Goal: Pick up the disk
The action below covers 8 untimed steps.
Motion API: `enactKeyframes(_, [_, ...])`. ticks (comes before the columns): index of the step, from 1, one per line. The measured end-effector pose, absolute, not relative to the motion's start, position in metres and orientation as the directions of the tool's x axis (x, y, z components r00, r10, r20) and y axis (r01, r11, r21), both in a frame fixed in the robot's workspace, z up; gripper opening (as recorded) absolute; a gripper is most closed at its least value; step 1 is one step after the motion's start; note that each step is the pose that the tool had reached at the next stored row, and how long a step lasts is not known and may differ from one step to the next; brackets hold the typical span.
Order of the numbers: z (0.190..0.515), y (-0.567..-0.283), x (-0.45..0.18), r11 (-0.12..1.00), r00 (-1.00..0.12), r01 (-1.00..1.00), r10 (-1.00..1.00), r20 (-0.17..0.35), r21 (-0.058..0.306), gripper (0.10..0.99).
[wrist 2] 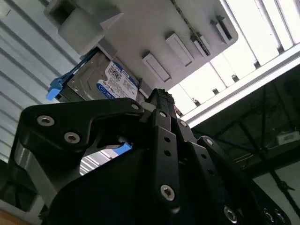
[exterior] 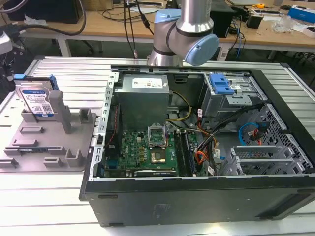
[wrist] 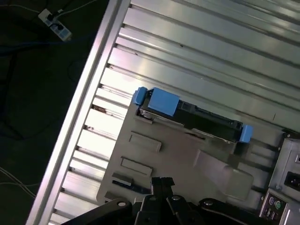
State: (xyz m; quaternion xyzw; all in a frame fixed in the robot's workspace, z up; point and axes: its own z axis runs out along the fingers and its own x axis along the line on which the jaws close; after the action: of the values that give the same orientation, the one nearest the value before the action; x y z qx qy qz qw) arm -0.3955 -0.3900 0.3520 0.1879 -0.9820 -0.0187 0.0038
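Disk [exterior: 37, 101] upright in grey fixture [exterior: 49, 147], top edge free.

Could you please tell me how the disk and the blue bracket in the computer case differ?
The disk is silver metal with a labelled face; the blue bracket is all plastic. The disk stands on edge in the grey fixture, outside the computer case; the bracket sits inside it. Both show blue plastic.
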Motion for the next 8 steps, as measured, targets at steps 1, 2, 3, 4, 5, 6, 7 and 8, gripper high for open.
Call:
enactKeyframes(1, [0.352,-0.39,-0.3955,0.921,-0.921,-0.389,-0.389,0.0,0.038,0.106])
enactKeyframes(2, [0.352,-0.39,-0.3955,0.904,-0.904,-0.427,-0.427,0.0,0.038,0.106])
enactKeyframes(3, [0.3519,-0.39,-0.3955,0.885,-0.885,-0.465,-0.465,0.0,0.038,0.106])
enactKeyframes(4, [0.3518,-0.39,-0.3955,0.873,-0.874,-0.486,-0.487,0.0,0.038,0.106])
enactKeyframes(5, [0.3518,-0.39,-0.3955,0.862,-0.863,-0.505,-0.506,0.0,0.038,0.106])
enactKeyframes(6, [0.3517,-0.39,-0.3955,0.849,-0.85,-0.527,-0.527,0.0,0.038,0.106])
enactKeyframes(7, [0.3517,-0.39,-0.3955,0.84,-0.841,-0.541,-0.541,0.0,0.038,0.106])
enactKeyframes(8, [0.3516,-0.39,-0.3955,0.818,-0.818,-0.574,-0.575,0.0,0.038,0.106])
